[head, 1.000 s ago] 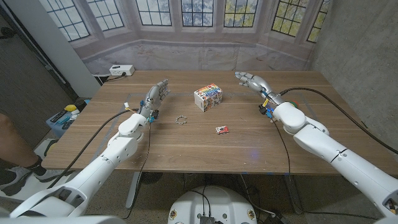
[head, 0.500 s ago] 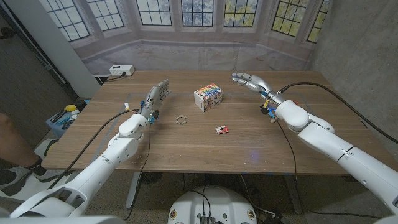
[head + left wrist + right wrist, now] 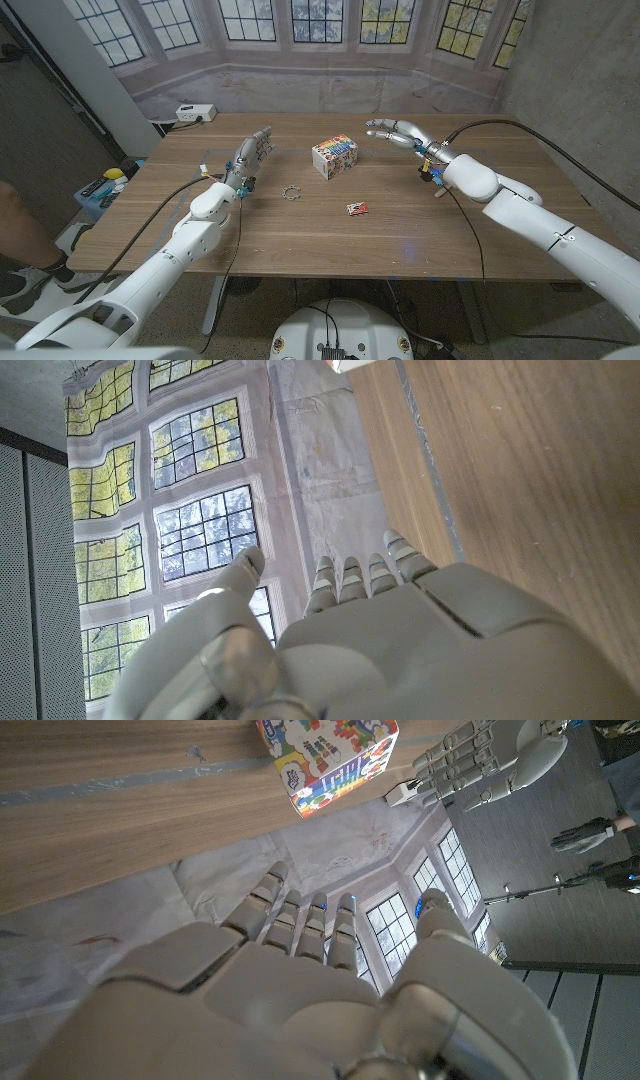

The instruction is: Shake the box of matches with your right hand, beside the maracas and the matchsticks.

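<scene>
A small red and white matchbox (image 3: 357, 208) lies flat near the table's middle. Left of it sits a little pale notched ring. Farther back stands a white box with a bright multicoloured print (image 3: 335, 156), also seen in the right wrist view (image 3: 325, 760). My right hand (image 3: 395, 131) hovers open just right of that printed box, fingers spread and pointing left, well behind the matchbox. Over the table's left part my left hand (image 3: 252, 152) is open with straight fingers and nothing in it; the right wrist view shows it too (image 3: 490, 755).
A white power strip (image 3: 195, 113) lies at the table's far left corner. A low stand with blue and yellow items (image 3: 105, 185) and a person's leg (image 3: 20, 225) are beside the table's left edge. Bare wood (image 3: 330, 245) stretches in front of the matchbox.
My right hand has slid left along the far side of the table, closer to the printed box. The left hand and the objects have stayed put.
</scene>
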